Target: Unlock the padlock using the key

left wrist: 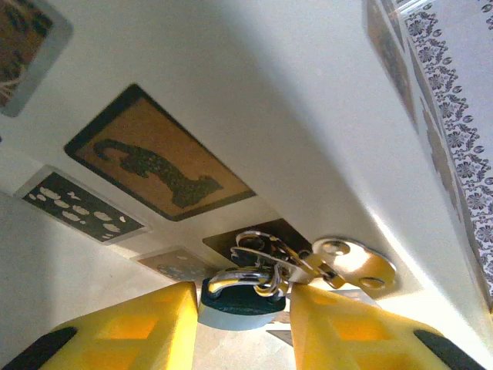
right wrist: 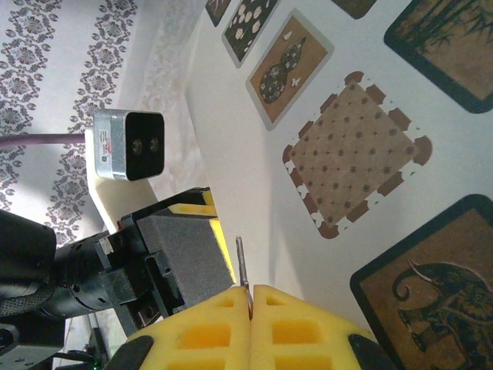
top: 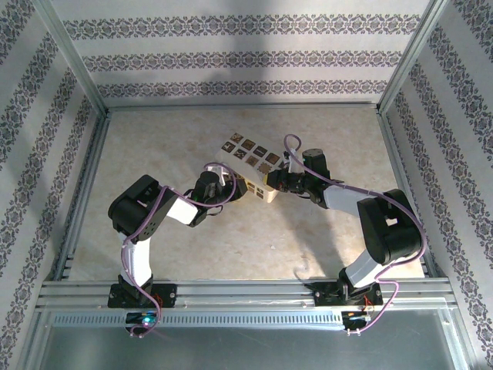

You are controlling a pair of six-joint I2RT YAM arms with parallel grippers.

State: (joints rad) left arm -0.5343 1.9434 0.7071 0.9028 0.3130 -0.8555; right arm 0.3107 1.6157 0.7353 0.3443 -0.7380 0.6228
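Both jaws grip: left jaws clamp the padlock (left wrist: 240,305), right jaws pinch the key (right wrist: 240,264).

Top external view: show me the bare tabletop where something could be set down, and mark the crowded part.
Crowded: the near edge of the cream tiled box, where the left gripper and right gripper face each other. Free: the beige table between those grippers and the near aluminium rail, and the strip between box and patterned back wall.
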